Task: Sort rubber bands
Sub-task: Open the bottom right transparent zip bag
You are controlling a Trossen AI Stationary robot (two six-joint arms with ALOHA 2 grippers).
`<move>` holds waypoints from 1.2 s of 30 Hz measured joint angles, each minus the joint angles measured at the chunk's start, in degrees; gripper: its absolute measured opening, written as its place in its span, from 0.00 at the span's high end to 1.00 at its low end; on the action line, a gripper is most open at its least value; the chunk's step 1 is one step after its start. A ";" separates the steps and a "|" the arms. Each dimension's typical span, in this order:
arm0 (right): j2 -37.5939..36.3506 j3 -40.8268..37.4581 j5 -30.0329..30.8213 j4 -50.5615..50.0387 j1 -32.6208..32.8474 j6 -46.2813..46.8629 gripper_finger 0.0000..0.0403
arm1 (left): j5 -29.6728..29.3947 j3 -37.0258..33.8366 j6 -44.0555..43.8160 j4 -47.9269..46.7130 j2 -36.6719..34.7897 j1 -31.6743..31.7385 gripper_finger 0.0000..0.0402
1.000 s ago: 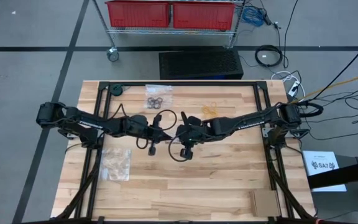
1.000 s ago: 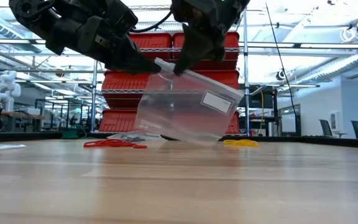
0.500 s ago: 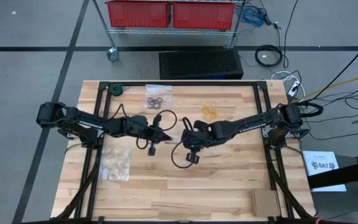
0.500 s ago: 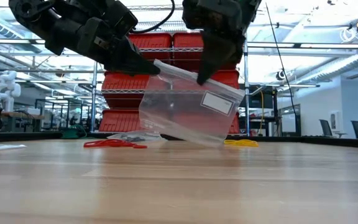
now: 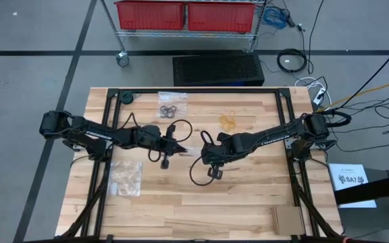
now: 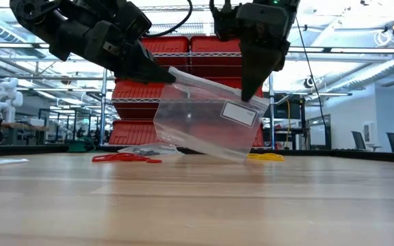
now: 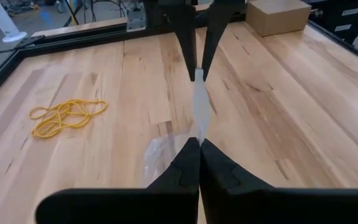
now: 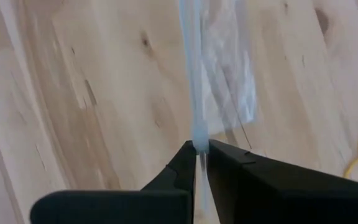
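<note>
overhead view, table-level view, two wrist close-ups

Bag [image 6: 207, 123] hangs between left claw [image 6: 169, 76] and right claw [image 6: 250, 96].

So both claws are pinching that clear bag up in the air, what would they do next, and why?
Probably pull the top edge apart to open its mouth. The left gripper and right gripper each pinch the clear bag's rim, the bag looks empty, and the red bands and yellow bands lie unsorted on the table.
</note>
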 joint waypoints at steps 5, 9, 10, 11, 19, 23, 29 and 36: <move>0.00 0.00 -0.13 -2.05 0.16 1.11 0.97 | -0.45 0.00 0.02 -0.11 0.00 0.00 1.00; 0.00 0.00 -0.98 -3.21 0.16 1.67 0.97 | -0.48 -0.02 0.04 -0.18 0.00 0.00 1.00; 0.00 0.00 -1.39 -3.39 0.20 1.69 0.97 | -0.48 -0.02 0.04 -0.24 0.00 0.00 1.00; 0.00 -0.02 -1.47 -3.52 0.31 1.71 0.97 | -0.48 -0.02 0.04 -0.26 0.00 0.00 1.00; 0.00 -0.02 -1.73 -5.59 0.90 3.77 0.97 | -0.48 -0.02 0.04 -0.26 0.00 0.00 1.00; 0.00 -0.02 -1.71 -6.55 1.07 4.63 0.97 | -0.48 -0.04 0.04 -0.24 0.00 0.00 1.00; 0.00 -0.02 -1.41 -6.61 1.20 4.65 0.91 | -0.50 -0.04 0.07 -0.28 0.00 0.02 1.00; 0.00 3.44 -2.91 -11.62 1.26 4.68 0.71 | -0.66 -0.07 0.07 -0.35 0.00 0.04 1.00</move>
